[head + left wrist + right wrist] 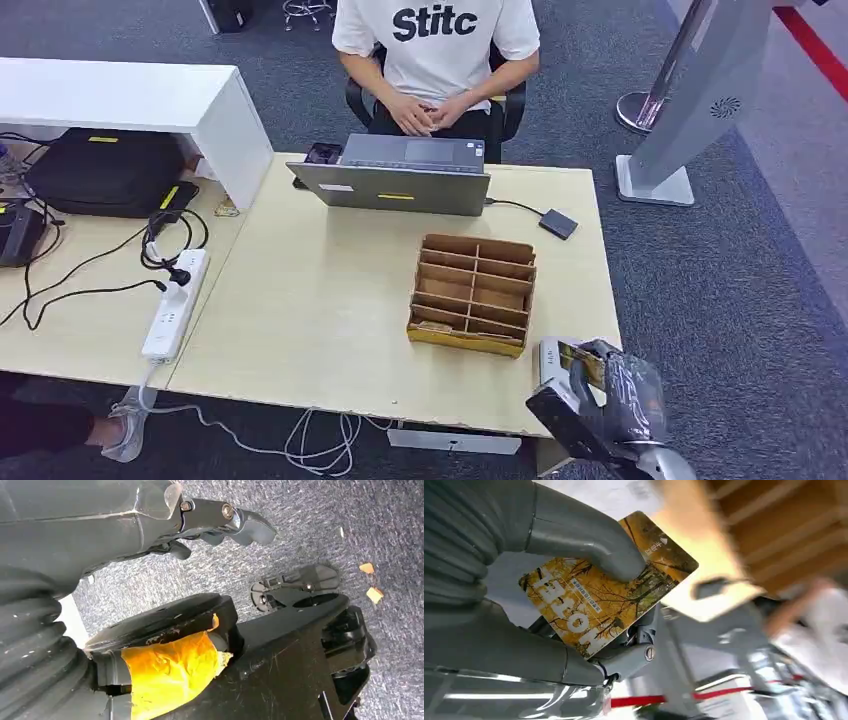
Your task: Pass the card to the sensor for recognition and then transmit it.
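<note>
Card (606, 585) in right hand (574, 605)

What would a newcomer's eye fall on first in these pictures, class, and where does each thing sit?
First, the yellow hotel card, pinched under the thumb of the right hand by the table's near right corner. Next, the brown cardboard organizer on the pale table, with the grey laptop behind it. A person in a white shirt sits beyond.
</note>
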Robot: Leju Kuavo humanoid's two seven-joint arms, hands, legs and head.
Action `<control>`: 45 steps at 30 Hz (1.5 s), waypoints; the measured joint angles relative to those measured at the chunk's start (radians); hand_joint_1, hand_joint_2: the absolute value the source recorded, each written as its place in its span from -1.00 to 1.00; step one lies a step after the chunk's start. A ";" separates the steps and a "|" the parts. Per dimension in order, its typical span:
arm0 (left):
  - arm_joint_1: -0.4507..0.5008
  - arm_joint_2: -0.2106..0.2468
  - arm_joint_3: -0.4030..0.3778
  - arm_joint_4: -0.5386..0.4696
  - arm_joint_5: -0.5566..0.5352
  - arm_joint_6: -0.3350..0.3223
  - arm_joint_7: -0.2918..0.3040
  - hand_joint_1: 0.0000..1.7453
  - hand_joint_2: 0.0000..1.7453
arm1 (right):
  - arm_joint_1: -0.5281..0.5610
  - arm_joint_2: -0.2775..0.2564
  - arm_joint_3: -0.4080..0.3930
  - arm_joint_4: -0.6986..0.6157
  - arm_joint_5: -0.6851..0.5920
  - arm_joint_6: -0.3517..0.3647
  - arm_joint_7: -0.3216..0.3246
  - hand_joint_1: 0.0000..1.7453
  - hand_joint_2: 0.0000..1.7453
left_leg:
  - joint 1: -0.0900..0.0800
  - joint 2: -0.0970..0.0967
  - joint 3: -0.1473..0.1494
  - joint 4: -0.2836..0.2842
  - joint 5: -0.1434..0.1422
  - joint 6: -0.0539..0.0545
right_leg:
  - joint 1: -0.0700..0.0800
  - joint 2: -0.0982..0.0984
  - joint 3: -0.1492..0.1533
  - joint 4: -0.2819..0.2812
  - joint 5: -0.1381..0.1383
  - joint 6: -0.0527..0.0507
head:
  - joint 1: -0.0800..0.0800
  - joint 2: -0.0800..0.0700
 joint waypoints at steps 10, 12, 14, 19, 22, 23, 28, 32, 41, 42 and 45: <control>-0.008 0.000 -0.035 0.000 -0.107 -0.052 -0.001 -1.00 1.00 | -0.474 0.039 0.175 0.191 0.017 0.074 0.131 1.00 1.00 | 0.000 0.002 0.001 0.000 0.006 -0.001 | 0.000 0.002 -0.001 0.001 0.005 -0.002 | 0.000 0.000; -0.010 0.000 -0.049 0.000 -0.123 -0.058 -0.001 -1.00 1.00 | -0.579 0.056 0.180 0.286 0.079 0.066 0.180 1.00 1.00 | 0.000 0.000 0.000 0.000 0.008 -0.001 | 0.000 0.000 -0.001 0.001 0.006 -0.001 | 0.000 0.000; -0.010 0.000 -0.061 0.000 -0.134 -0.062 -0.002 -1.00 1.00 | -0.660 0.068 0.184 0.370 0.165 0.064 0.228 1.00 1.00 | 0.000 0.000 0.000 0.000 0.008 -0.001 | 0.000 0.000 -0.001 0.002 0.006 -0.002 | 0.000 0.000; -0.014 -0.002 -0.091 0.000 -0.152 -0.074 -0.009 -1.00 1.00 | -0.808 0.079 0.189 0.596 0.333 0.075 0.312 1.00 1.00 | 0.000 -0.001 0.000 0.000 0.008 -0.001 | 0.000 0.000 -0.001 0.001 0.006 -0.001 | 0.000 0.000; -0.015 -0.002 -0.103 0.000 -0.156 -0.077 -0.009 -1.00 1.00 | -0.842 0.086 0.182 0.682 0.384 0.034 0.323 1.00 1.00 | 0.000 -0.001 0.000 0.001 0.007 -0.001 | 0.000 0.000 -0.001 0.001 0.006 -0.001 | 0.000 0.000; -0.015 -0.002 -0.106 0.000 -0.157 -0.078 -0.009 -1.00 1.00 | -0.846 0.086 0.178 0.700 0.414 0.021 0.325 1.00 1.00 | 0.000 -0.001 -0.001 0.001 0.007 -0.001 | 0.000 -0.001 -0.002 0.001 0.006 -0.001 | 0.000 0.000; -0.015 -0.002 -0.111 0.000 -0.161 -0.078 0.003 -1.00 1.00 | -0.846 0.092 0.132 0.720 0.444 0.007 0.301 1.00 1.00 | 0.000 -0.001 -0.001 0.000 0.007 -0.001 | 0.000 0.000 -0.003 0.001 0.005 -0.001 | 0.000 0.000; -0.015 -0.002 -0.122 0.000 -0.167 -0.077 0.010 -1.00 1.00 | -0.845 0.098 0.087 0.717 0.446 -0.014 0.271 1.00 1.00 | 0.000 -0.001 -0.001 0.000 0.007 -0.001 | 0.000 0.000 -0.003 0.001 0.006 -0.001 | 0.000 0.000; -0.016 -0.002 -0.124 0.000 -0.167 -0.077 0.013 -1.00 1.00 | -0.822 0.131 0.035 0.627 0.363 -0.009 0.182 -1.00 1.00 | 0.000 -0.002 -0.002 0.000 0.007 -0.001 | 0.000 -0.001 -0.004 0.001 0.005 -0.002 | 0.000 0.000; -0.016 -0.002 -0.124 0.000 -0.167 -0.076 0.013 -1.00 1.00 | -0.819 0.137 0.035 0.616 0.349 -0.005 0.172 -1.00 1.00 | 0.000 -0.002 -0.002 0.000 0.007 -0.001 | 0.000 0.000 -0.004 0.002 0.005 -0.002 | 0.000 0.000; -0.016 -0.002 -0.124 0.000 -0.167 -0.074 0.014 -1.00 1.00 | -0.808 0.151 0.035 0.590 0.316 0.008 0.154 -1.00 1.00 | 0.000 -0.001 -0.002 0.000 0.007 -0.001 | 0.000 0.000 -0.004 0.002 0.005 -0.002 | 0.000 0.000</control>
